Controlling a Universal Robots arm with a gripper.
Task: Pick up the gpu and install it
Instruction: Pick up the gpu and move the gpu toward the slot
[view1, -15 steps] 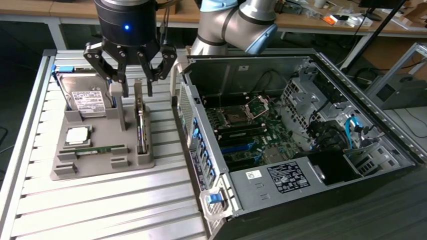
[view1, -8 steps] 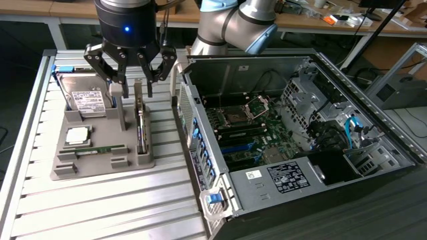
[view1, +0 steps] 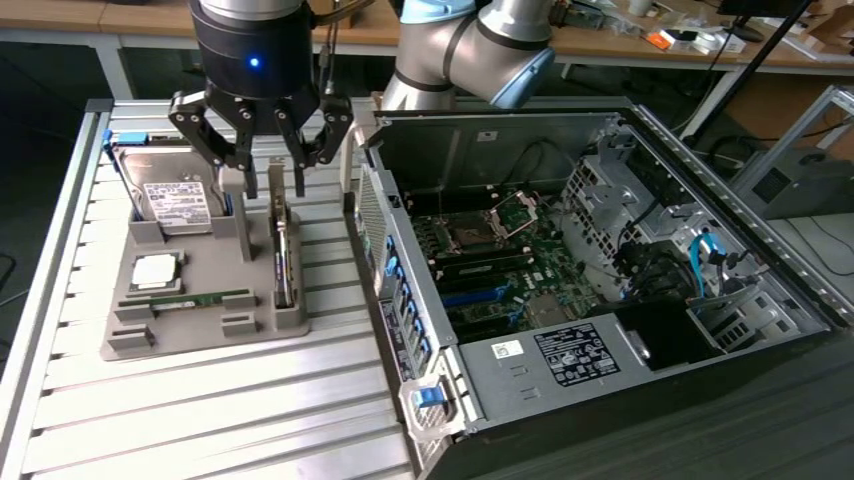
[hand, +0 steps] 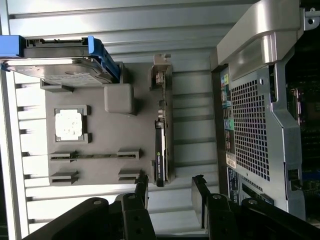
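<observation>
Slatted metal counter (view1: 200, 420) carries a grey tray (view1: 200, 338), and at 3 o'clock of it, as the exterior view sees things, stands an open PC case (view1: 527, 385). On the tray the gpu (view1: 282, 250) stands on edge in a slot along the 3 o'clock side. The hard drive (view1: 180, 200) is propped at 11 o'clock, the CPU (view1: 156, 268) sits at 9 and the memory stick (view1: 187, 298) lies near 7. The jaws hang just above the gpu's 12 o'clock end, spread wide and holding nothing, fingers (view1: 227, 150) clear of the card. From the wrist, the gpu lines up with the gap between them.
</observation>
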